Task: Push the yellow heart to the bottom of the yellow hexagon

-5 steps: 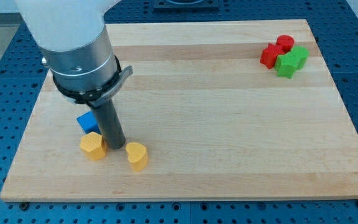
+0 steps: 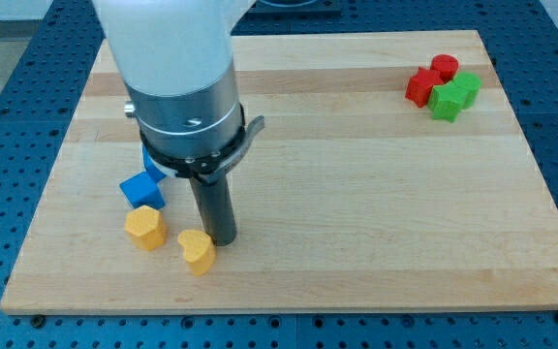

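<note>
The yellow heart [image 2: 197,251] lies near the board's bottom edge, left of centre. The yellow hexagon [image 2: 144,227] lies to its left and slightly higher, a small gap apart. My tip [image 2: 221,238] stands right against the heart's upper right side. The rod and the arm's grey-white body rise above it and hide part of the board behind.
A blue block [image 2: 142,188] lies just above the yellow hexagon, and another blue block [image 2: 150,163] behind it is mostly hidden by the arm. Two red blocks [image 2: 420,86] and two green blocks [image 2: 448,100] cluster at the top right. The board's bottom edge [image 2: 279,308] is near the heart.
My tip has moved from between the hexagon and the heart round to the heart's right side. The heart has slid a little left and down, closer to the hexagon.
</note>
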Robot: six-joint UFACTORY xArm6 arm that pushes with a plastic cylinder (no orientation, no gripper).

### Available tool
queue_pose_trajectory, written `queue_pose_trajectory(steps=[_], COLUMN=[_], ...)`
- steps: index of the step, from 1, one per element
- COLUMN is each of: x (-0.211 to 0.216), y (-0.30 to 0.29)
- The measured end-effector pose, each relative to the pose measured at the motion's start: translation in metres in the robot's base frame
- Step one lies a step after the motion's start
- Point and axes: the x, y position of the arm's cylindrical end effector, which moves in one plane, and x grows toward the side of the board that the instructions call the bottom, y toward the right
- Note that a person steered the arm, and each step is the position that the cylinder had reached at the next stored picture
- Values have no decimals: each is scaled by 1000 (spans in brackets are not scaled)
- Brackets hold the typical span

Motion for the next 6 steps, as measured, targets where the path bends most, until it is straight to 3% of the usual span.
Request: queue_pose_trajectory(steps=[2,3,6], x=[13,2,24], y=[-21,8,1])
